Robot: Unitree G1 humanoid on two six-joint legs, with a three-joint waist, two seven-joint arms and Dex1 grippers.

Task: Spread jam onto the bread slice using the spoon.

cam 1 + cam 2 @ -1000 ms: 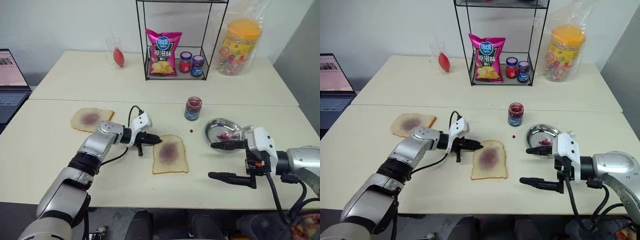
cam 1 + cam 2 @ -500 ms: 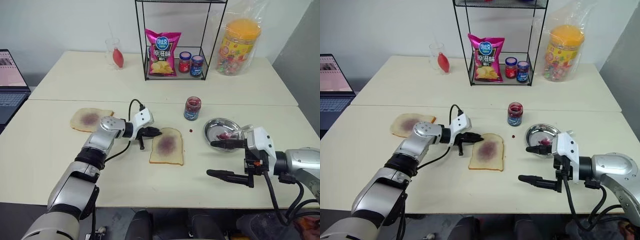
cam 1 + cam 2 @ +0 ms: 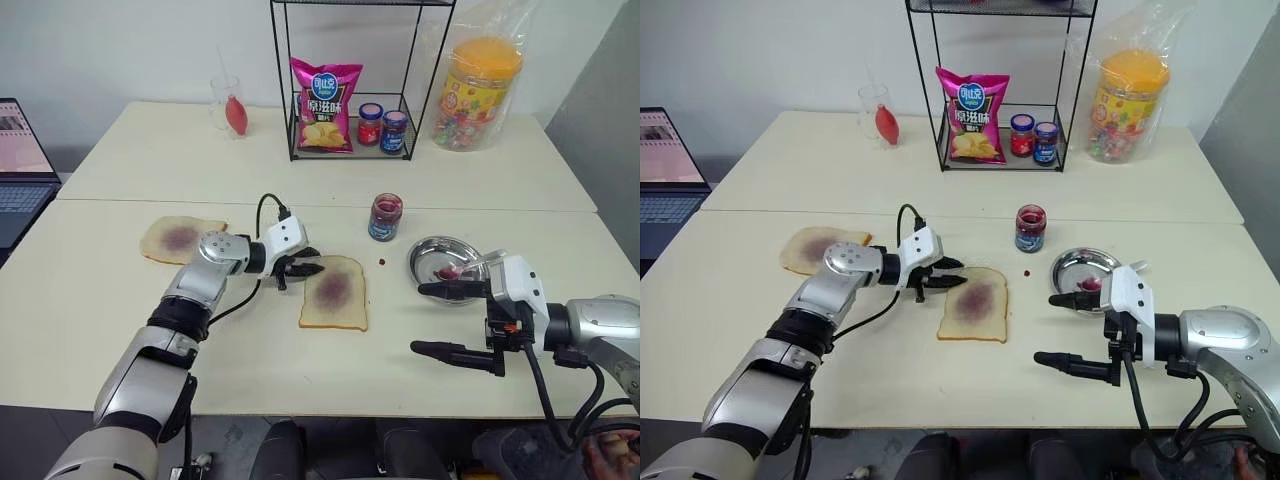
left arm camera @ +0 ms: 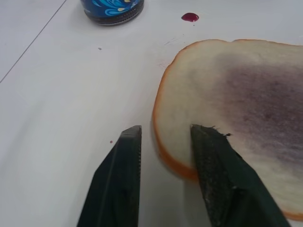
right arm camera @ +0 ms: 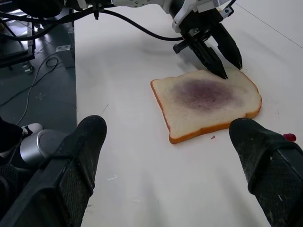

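1. A cream tabletop [image 3: 100, 300] is carrying the bread slice [image 3: 335, 293] near its middle, a purple jam patch already staining its centre.
2. The left gripper [image 3: 304, 267] is sitting at the slice's far-left corner, its jaws partly spread astride the crust edge, pinching nothing.
3. The right gripper [image 3: 440, 320] is hovering to the right of the slice, jaws spread wide and empty.
4. The spoon [image 3: 462, 268] is lying in a metal dish [image 3: 428, 252] at the right; the jam [image 3: 385, 216] is standing in its blue-labelled jar just beyond the slice.
5. Doing this step well probably means steadying the bread lightly, then fetching the spoon.
6. A pink chip bag [image 3: 325, 105] is showing Chinese lettering, too small to read.
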